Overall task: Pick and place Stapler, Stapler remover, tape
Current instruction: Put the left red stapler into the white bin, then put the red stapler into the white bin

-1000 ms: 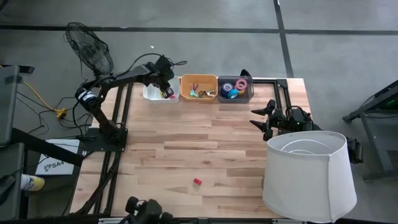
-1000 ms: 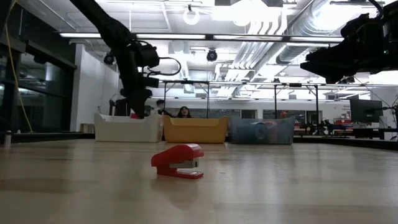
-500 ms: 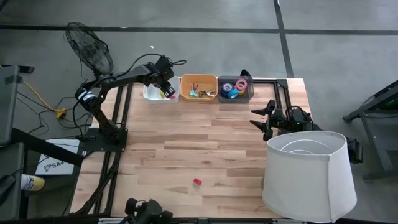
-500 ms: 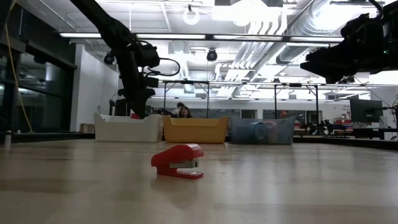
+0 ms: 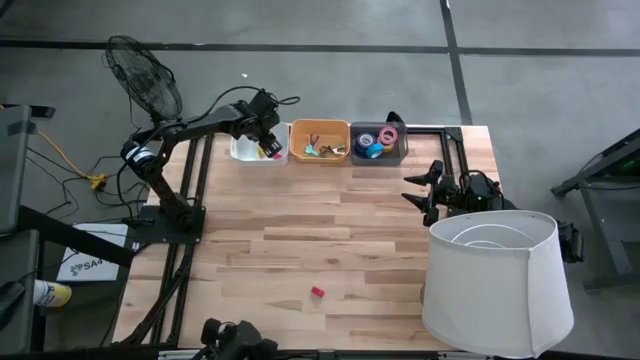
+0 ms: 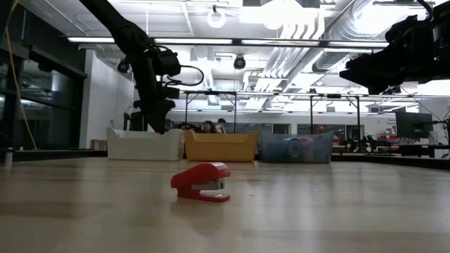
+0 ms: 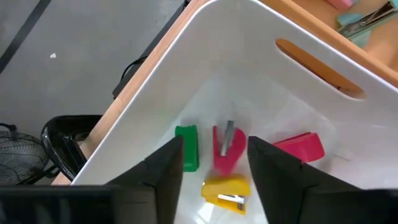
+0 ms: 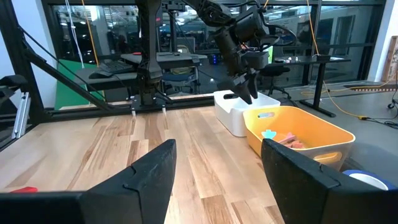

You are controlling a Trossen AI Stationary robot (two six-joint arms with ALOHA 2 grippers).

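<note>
The left gripper (image 7: pixel 214 165) hangs over the white bin (image 5: pixel 245 150) at the counter's (image 5: pixel 300 240) far left, fingers apart, seemingly holding nothing. A red stapler (image 5: pixel 317 292) lies near. The right gripper (image 5: pixel 412 190) waits, fingers spread.

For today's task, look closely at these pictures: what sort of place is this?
Probably a robotics lab or workshop: two dark robot arms work at a wooden table, exposed ducts run under a high ceiling, and desks with monitors stand beyond.
</note>
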